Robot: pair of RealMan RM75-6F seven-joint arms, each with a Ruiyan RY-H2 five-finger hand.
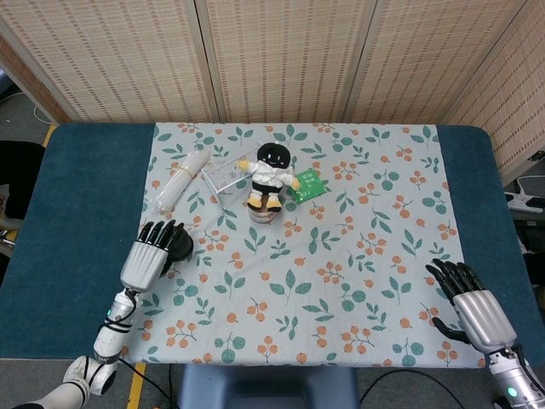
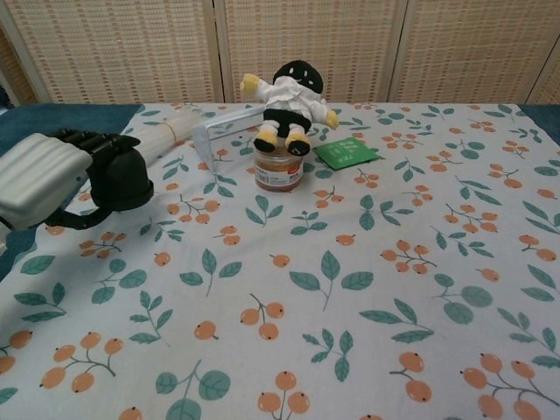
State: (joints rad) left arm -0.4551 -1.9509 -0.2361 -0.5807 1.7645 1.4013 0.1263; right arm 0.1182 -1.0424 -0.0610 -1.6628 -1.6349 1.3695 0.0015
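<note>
The left hand (image 1: 152,258) grips a black cup (image 2: 121,178) at the left of the frame, over the floral cloth's (image 1: 366,281) edge; whether it rests there is unclear, so its release seems outstanding; the right hand (image 1: 471,308), lower right, lies spread and holds nothing.

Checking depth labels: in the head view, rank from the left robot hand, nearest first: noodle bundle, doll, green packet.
1. Noodle bundle: just up from the left robot hand, at the cloth's left edge.
2. Doll: up and to the right, seated on a jar mid-cloth.
3. Green packet: farthest, just right of the doll.
</note>
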